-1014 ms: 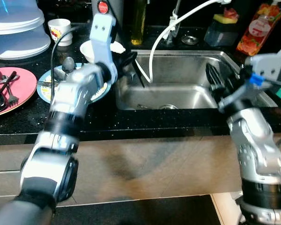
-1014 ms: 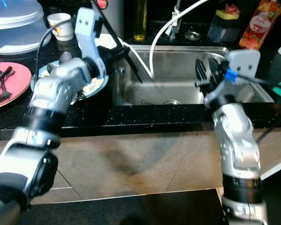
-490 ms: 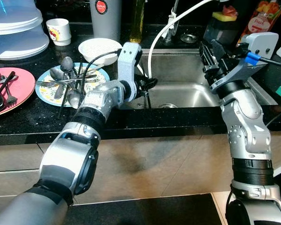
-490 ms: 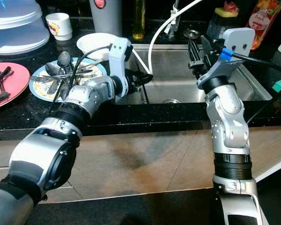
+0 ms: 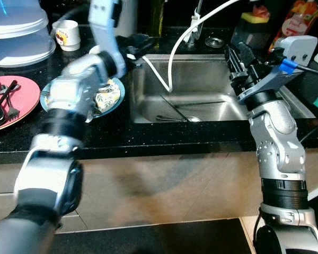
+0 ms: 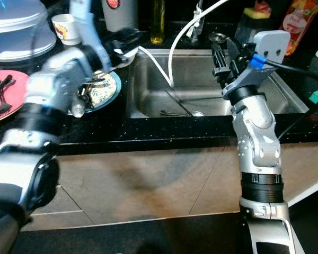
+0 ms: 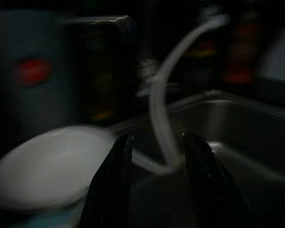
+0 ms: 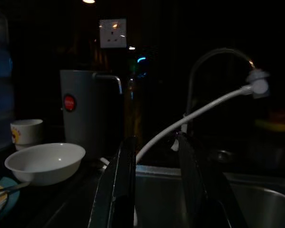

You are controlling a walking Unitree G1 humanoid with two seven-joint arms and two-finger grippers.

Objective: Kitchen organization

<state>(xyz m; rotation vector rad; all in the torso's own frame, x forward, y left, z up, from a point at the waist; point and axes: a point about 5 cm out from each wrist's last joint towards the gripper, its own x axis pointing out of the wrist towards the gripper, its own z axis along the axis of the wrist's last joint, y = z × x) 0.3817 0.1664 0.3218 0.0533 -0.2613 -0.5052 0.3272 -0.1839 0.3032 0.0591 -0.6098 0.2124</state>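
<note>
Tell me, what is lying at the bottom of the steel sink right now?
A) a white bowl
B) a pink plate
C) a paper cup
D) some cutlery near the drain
D: thin metal cutlery lies on the bottom of the sink near the drain; the white bowl sits on the counter beside the sink.

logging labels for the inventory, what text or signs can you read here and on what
Red round badge on the grey jug: lettering too small to read.
Orange juice carton: print too blurred.
White cup: red design, no legible words.
Nothing else carries readable text.
</note>
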